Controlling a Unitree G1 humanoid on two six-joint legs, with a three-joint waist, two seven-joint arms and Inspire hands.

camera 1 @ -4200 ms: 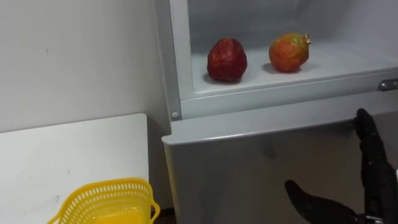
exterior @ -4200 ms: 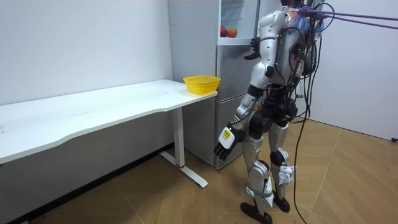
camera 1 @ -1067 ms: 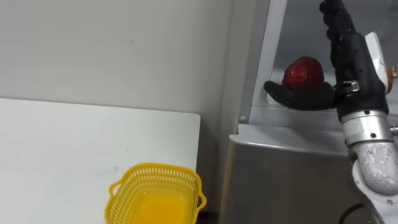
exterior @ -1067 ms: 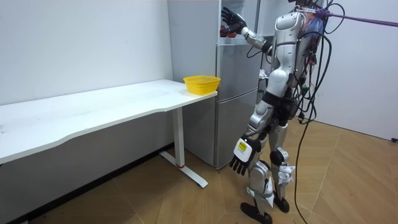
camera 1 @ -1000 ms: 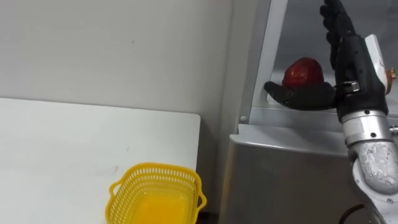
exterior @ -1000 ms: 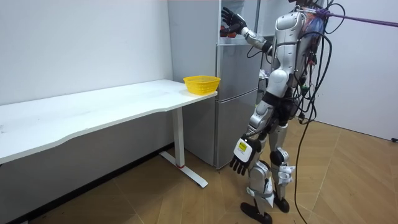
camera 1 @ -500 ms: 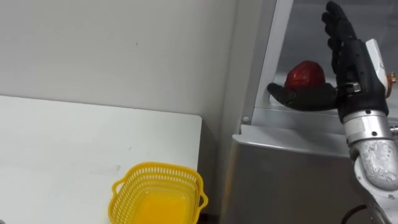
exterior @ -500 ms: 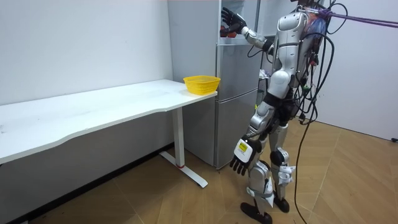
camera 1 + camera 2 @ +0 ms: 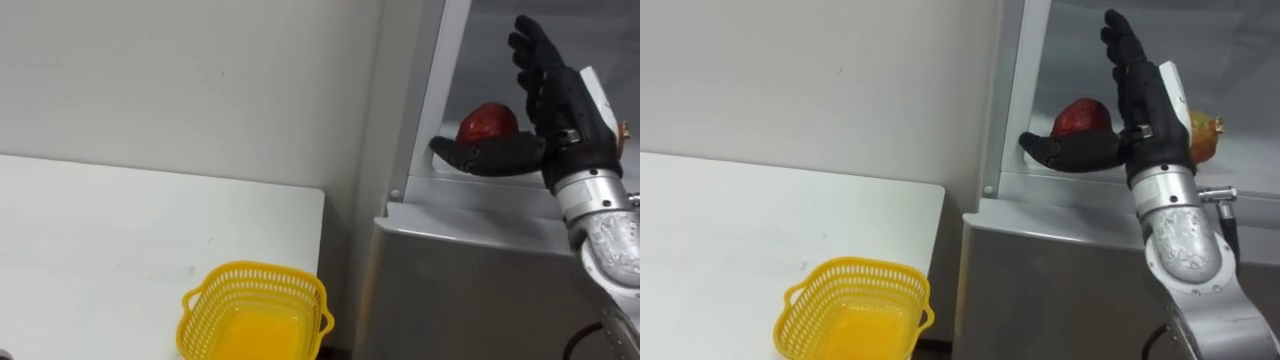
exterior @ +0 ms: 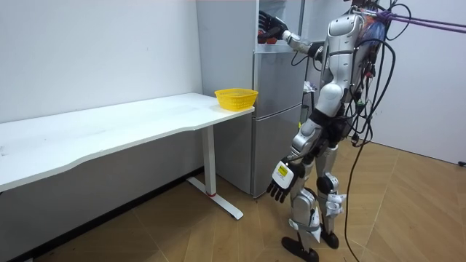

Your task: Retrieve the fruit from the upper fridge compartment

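Behind the spread right hand (image 9: 1140,115), right eye view shows orange fruit (image 9: 1204,138).

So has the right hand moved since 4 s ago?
Yes: right hand rose from the lower door to the upper compartment, by the red fruit.

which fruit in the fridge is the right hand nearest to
The dark red fruit, the left one on the shelf: it sits between thumb and fingers of the open right hand. The orange-red fruit is beyond the hand's back.
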